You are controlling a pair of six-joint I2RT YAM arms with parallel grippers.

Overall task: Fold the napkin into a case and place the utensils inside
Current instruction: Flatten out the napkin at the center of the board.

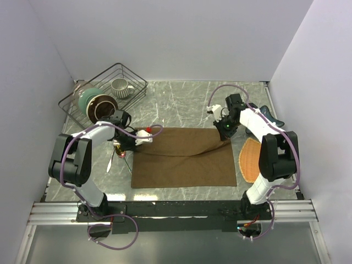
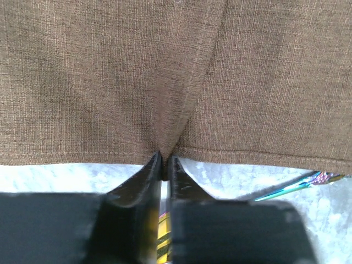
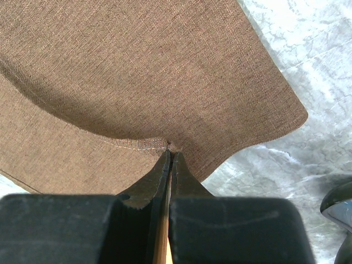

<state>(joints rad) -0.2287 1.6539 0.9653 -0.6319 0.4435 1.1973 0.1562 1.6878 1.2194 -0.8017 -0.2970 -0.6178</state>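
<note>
The dark-brown napkin (image 1: 184, 158) lies spread on the marble table, a flap's hem across its middle held at both ends. My left gripper (image 1: 135, 144) is shut on the napkin's left edge, pinching the hem (image 2: 163, 157). My right gripper (image 1: 225, 133) is shut on the flap's hem at the right side, and the cloth (image 3: 165, 82) hangs from it in a fold. The utensils (image 1: 117, 154) lie on the table left of the napkin, under my left arm; one iridescent tip (image 2: 308, 180) shows in the left wrist view.
A black wire basket (image 1: 104, 93) at the far left holds a teal bowl, a brown bowl and a white mug (image 1: 121, 87). An orange-tan woven mat (image 1: 250, 159) lies right of the napkin. A dark object (image 1: 272, 114) sits behind my right arm.
</note>
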